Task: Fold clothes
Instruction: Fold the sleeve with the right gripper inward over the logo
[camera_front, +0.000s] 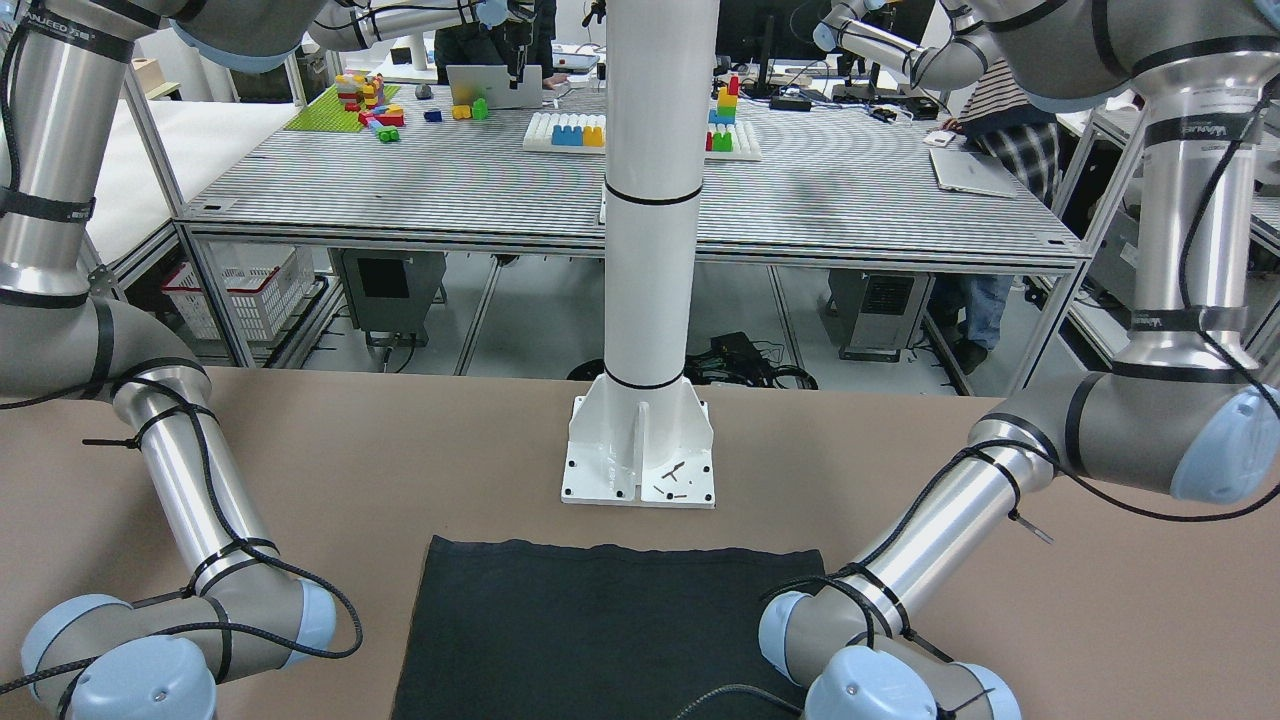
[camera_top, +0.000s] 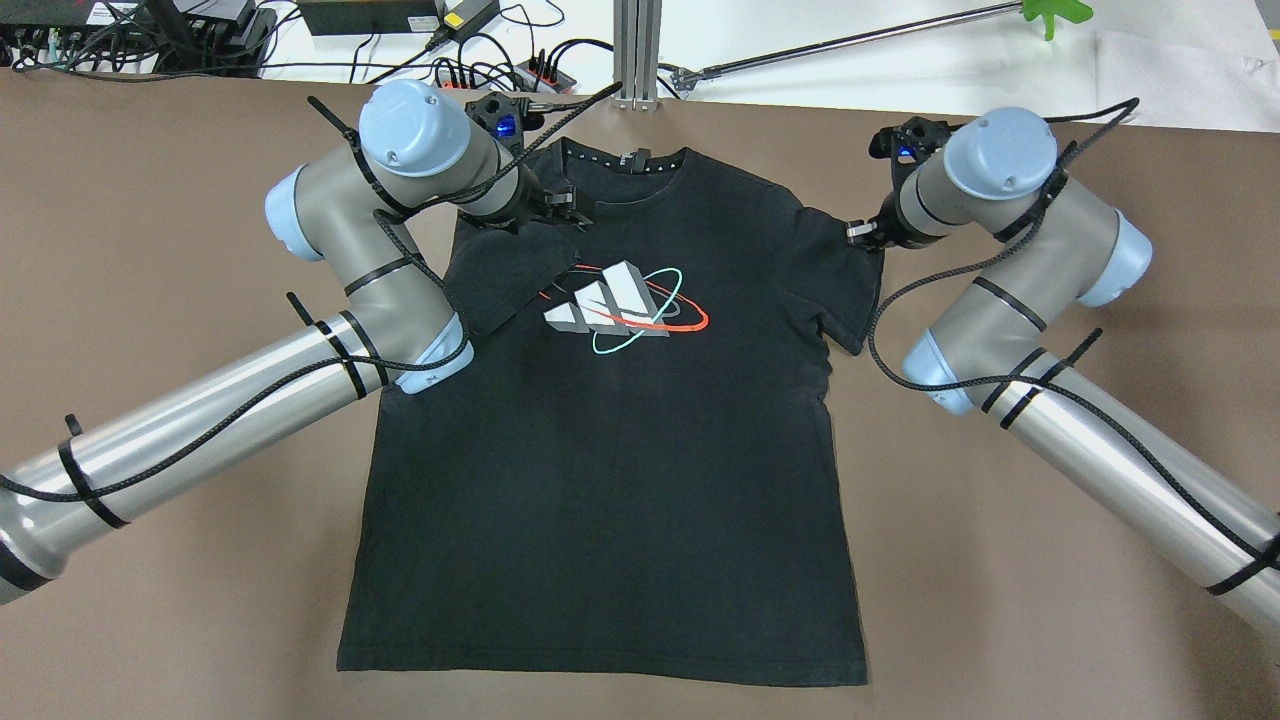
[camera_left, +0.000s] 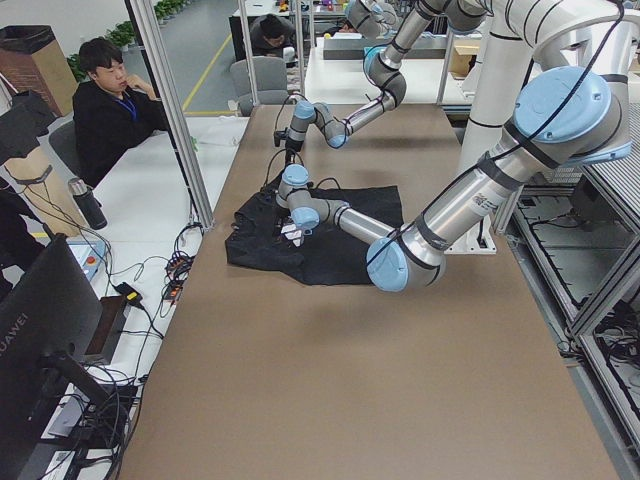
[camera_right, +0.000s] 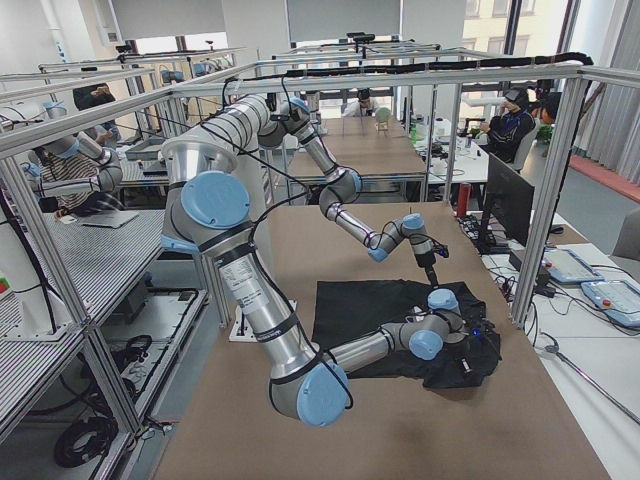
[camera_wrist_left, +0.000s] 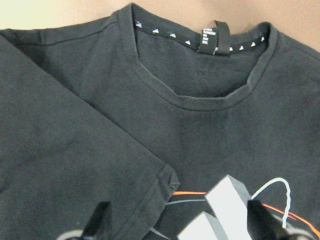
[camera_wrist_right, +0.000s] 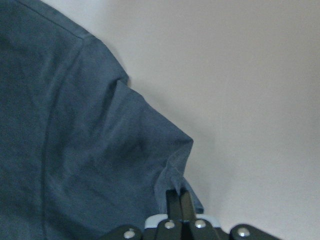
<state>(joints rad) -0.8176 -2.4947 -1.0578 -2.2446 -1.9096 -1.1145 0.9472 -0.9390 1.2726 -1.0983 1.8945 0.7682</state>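
Overhead cam gives us the whole black tee (camera_top: 620, 480), flat mid-table (camera_top: 150, 450), collar twd the far edge, hem twd the robot's edge. Front-facing cam catches only the hem end, a plain dark rectangle just short of the white pillar's base plate (camera_front: 640, 470), w/ neither claw in shot.

Print (camera_top: 615, 305) on the chest: three slanted grey-white bars w/ a red and a teal ring, no words. Neck label (camera_wrist_left: 216, 37) has white text, too small for us to read. On the left side cam a monitor (camera_left: 40, 350) reads HUAWEI.

Left-side sleeve (camera_top: 505, 280) lies flipped inward over the chest, its corner touching the print. Left claw (camera_top: 572, 208) hovers over that fold nr the collar. Its wrist cam shows fingers (camera_wrist_left: 97, 222) wide apart, sleeve corner between them, nothing gripped.

Right claw (camera_top: 858, 235) sits at the outer top corner of the right-side sleeve (camera_top: 845, 290). Its wrist cam shows fingers (camera_wrist_right: 175, 200) pressed together, pinching the sleeve's edge.
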